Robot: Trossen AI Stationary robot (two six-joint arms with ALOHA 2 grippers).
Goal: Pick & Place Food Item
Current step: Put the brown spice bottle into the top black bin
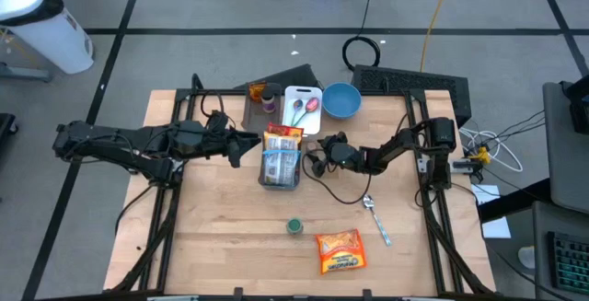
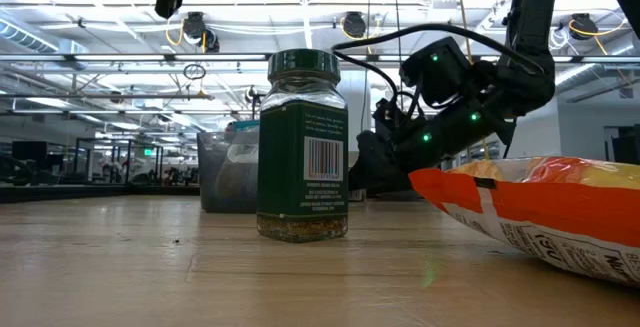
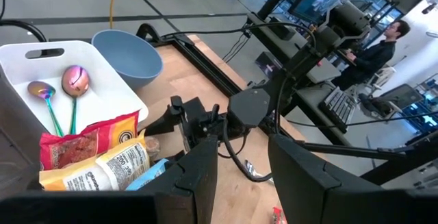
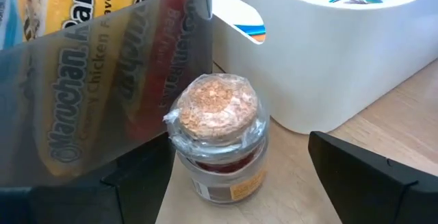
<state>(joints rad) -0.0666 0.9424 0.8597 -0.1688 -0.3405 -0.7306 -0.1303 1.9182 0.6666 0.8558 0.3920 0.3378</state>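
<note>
Right wrist view: right gripper (image 4: 239, 176) spread wide around cork-topped jar (image 4: 217, 138), between clear bin (image 4: 109, 80) and white tray (image 4: 328, 53); reach step; next, close on jar; left gripper (image 3: 239, 176) open, waiting beside bin.

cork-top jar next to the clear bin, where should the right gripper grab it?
Grip the glass body of the small cork-stoppered jar below the cork, from the open table side. It stands upright between the right gripper's open fingers, with the clear bin and white tray close behind it.

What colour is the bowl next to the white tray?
Light blue bowl, clearest in the high view.
</note>
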